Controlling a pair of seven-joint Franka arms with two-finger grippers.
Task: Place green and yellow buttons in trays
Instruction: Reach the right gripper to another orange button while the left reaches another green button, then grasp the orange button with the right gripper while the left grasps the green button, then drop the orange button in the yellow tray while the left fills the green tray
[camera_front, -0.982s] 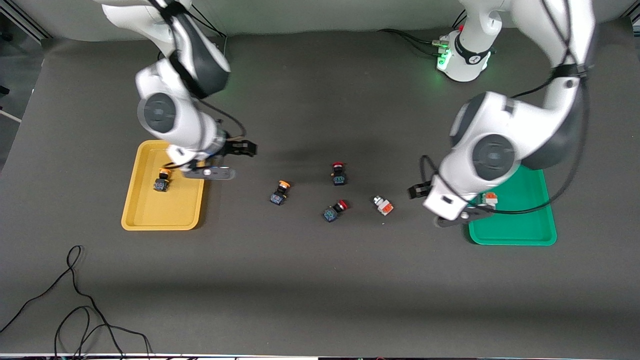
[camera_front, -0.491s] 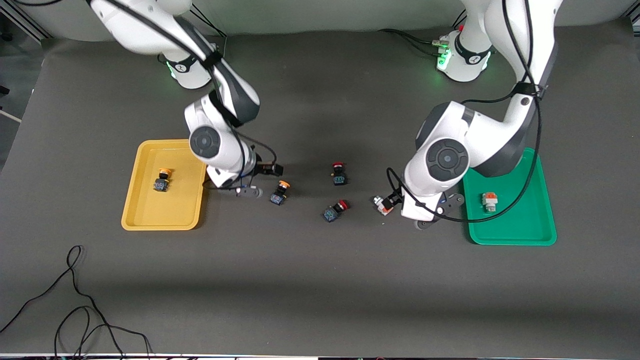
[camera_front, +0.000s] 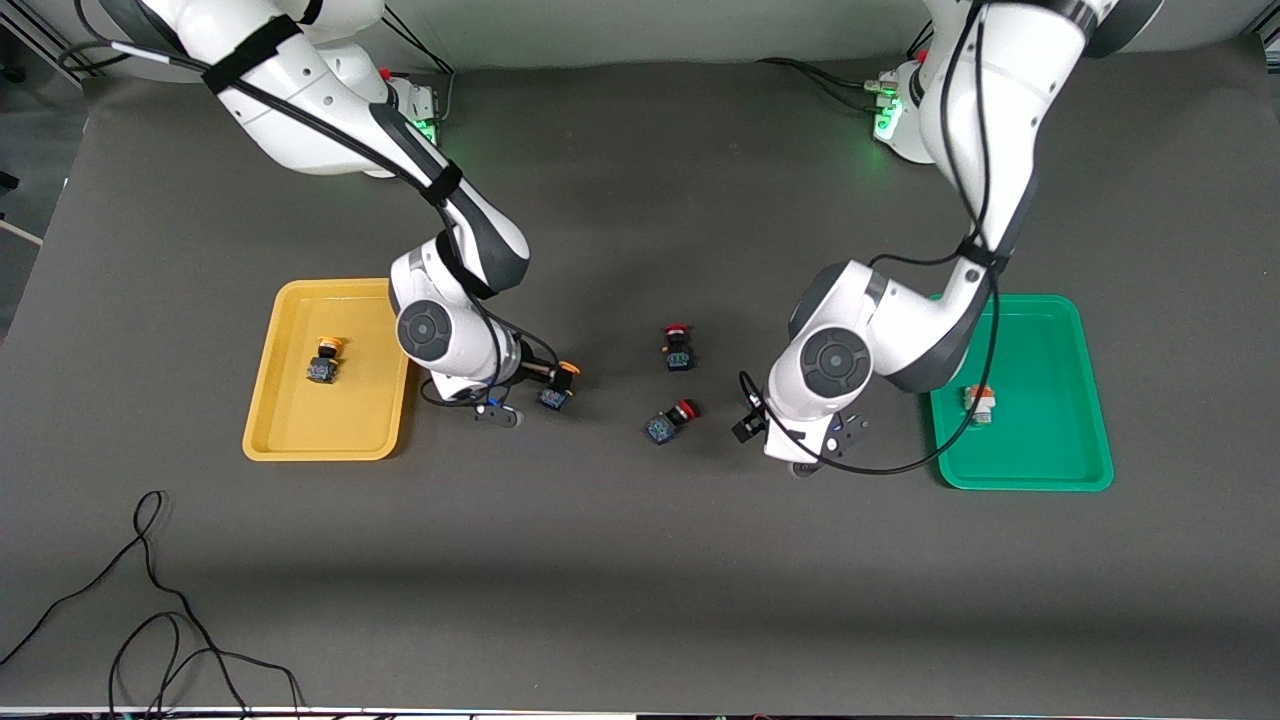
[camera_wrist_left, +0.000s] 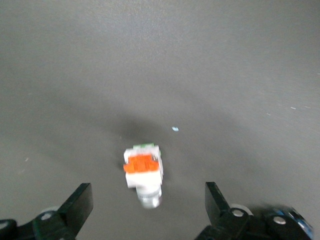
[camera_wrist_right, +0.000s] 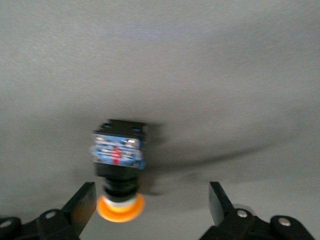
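Two of four placed: one yellow-capped button (camera_front: 323, 361) in yellow tray (camera_front: 290, 438), one white button (camera_front: 980, 401) in green tray (camera_front: 1060, 475).
Left gripper (camera_wrist_left: 145, 212) wide over white-bodied switch (camera_wrist_left: 143, 171); right gripper (camera_wrist_right: 152, 210) wide over yellow-capped switch (camera_front: 557, 385). Red-capped switches (camera_front: 668, 421) near, mat around both targets bare.

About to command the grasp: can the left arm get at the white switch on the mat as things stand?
Probably yes: the left gripper hangs open over the white switch, which lies alone on bare mat between the fingers, nothing in the way.
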